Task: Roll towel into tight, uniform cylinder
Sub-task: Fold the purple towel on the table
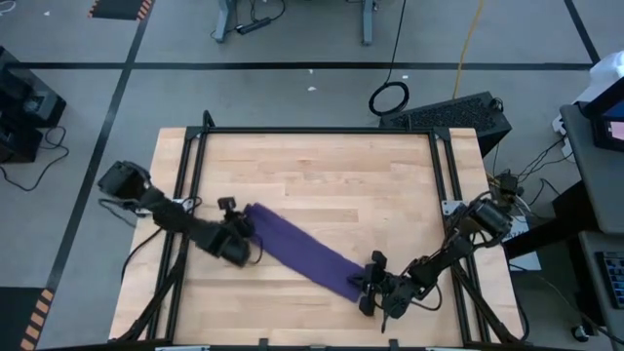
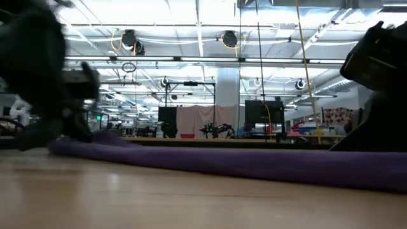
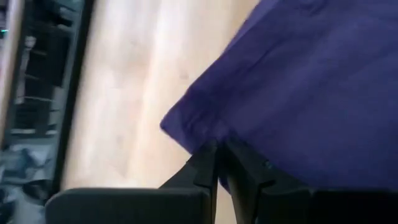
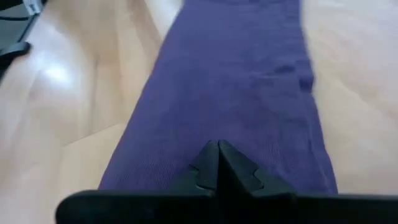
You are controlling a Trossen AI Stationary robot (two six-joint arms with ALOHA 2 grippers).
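The towel (image 1: 302, 250) is laid out as a long, narrow purple strip on the wooden surface (image 1: 322, 166), running diagonally from the left-centre toward the near right. No rolled portion is seen at either end; the strip is judged flat, apparently folded lengthwise.

The left end effector (image 1: 240, 237) is placed at the strip's left end. In the left wrist view its fingers (image 3: 208, 165) are nearly together at the towel's corner edge; cloth seems pinched between them, though the contact itself is partly hidden.

The right end effector (image 1: 373, 286) is set at the near-right end. In the right wrist view its fingers (image 4: 214, 158) are fully closed, tips meeting over the cloth; whether fabric is caught between them cannot be told.

Step in hand, as judged: both ends are being secured before rolling is begun. The roll proper is not yet started.

Next move, as judged: one end is to be turned over on itself and rolled along the strip, with tension held from the other end so the cylinder stays tight and even.
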